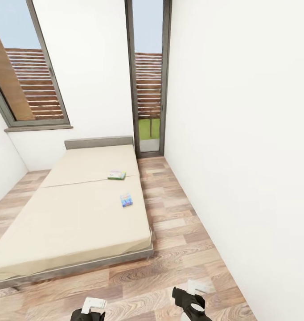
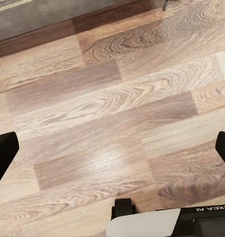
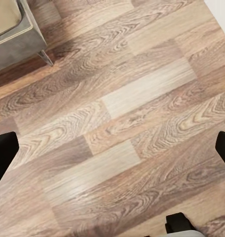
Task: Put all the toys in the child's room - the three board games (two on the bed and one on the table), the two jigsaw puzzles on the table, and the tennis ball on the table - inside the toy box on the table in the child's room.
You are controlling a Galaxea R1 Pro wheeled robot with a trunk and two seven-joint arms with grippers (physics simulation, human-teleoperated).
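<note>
Two board games lie on the beige bed (image 1: 71, 223) near its right side. One is a green-yellow box (image 1: 117, 175) by the mattress seam, the other a blue box (image 1: 126, 199) closer to me. My left gripper (image 1: 87, 312) and right gripper (image 1: 190, 303) hang low over the wood floor, short of the bed's foot. In the wrist views the left gripper (image 2: 112, 153) and right gripper (image 3: 112, 153) are open, fingers wide apart with only floor between them. The table, toy box, jigsaw puzzles and tennis ball are out of view.
A white wall (image 1: 241, 156) runs along the right, leaving a strip of plank floor (image 1: 170, 209) beside the bed. A tall grey-framed window (image 1: 148, 80) stands at the far end. The bed's grey frame corner and leg (image 3: 43, 55) are close to the right arm.
</note>
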